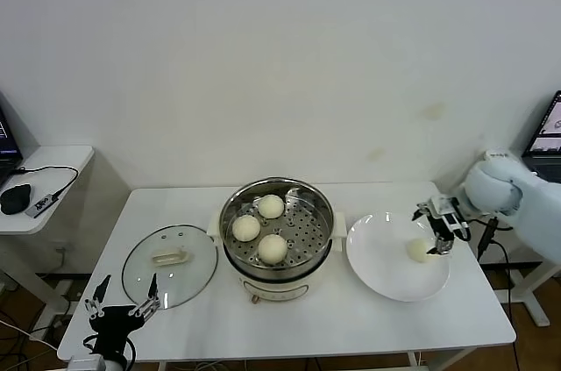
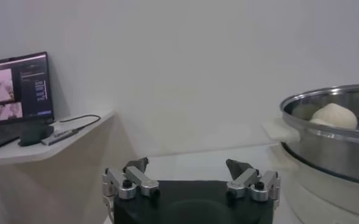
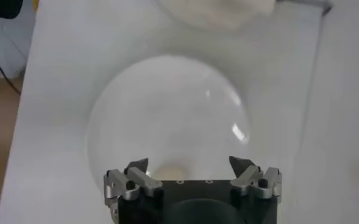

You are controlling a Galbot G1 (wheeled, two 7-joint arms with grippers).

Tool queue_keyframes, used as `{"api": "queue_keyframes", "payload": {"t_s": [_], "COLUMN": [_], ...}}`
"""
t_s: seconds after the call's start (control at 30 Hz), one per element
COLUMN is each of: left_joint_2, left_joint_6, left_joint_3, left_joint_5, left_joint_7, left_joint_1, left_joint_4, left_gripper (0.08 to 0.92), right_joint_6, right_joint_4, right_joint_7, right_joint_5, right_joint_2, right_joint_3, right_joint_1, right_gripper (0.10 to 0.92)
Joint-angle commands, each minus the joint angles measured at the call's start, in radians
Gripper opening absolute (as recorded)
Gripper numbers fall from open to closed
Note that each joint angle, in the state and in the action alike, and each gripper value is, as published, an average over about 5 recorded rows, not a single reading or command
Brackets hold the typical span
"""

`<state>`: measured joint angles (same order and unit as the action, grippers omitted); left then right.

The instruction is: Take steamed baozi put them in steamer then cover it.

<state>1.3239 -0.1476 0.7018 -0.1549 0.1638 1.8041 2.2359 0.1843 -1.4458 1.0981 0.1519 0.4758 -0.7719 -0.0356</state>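
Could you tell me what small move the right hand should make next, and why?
Probably lower the open right hand around the last cream-white round bun on the flat white plate and close; three buns already sit in the shiny steel steamer.

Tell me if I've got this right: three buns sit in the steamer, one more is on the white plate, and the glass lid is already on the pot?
Not quite. The head view shows the glass lid lying on the table to the left of the steamer, which is uncovered. The rest holds: three buns sit in the steamer and one bun is on the white plate.
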Motion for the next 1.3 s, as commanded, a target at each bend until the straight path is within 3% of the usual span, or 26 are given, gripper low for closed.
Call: {"api": "queue_keyframes", "payload": {"t_s": [0.03, 0.37, 0.8, 1.3], "left_joint_2": [0.001, 0.004, 0.007, 0.010], "left_joint_6": [0.000, 0.001, 0.001, 0.001], "left_joint_3": [0.005, 0.016, 0.016, 0.016], "left_joint_5": [-0.001, 0.000, 0.001, 0.002], "left_joint_7": [0.000, 0.001, 0.000, 0.002], "left_joint_1": [0.001, 0.003, -0.002, 0.001], "left_joint_4": [-0.002, -0.012, -0.022, -0.022], "left_gripper": [0.823, 0.823, 0.823, 0.823], "right_joint_6": [-0.021, -0.028, -0.015, -0.006], "right_joint_4": [0.240, 0.379, 0.421, 0.425], "right_joint_7": [-0.009, -0.016, -0.010, 0.001], "right_joint_5": [0.121, 0.160, 0.193, 0.213], "right_joint_2": [0.105, 0.254, 0.292, 0.290], "right_joint_3": [0.204, 0.220, 0.222, 0.235], "right_joint_1": [0.204, 0.204, 0.211, 0.211], "right_gripper": [0.823, 0.823, 0.818, 0.683]}}
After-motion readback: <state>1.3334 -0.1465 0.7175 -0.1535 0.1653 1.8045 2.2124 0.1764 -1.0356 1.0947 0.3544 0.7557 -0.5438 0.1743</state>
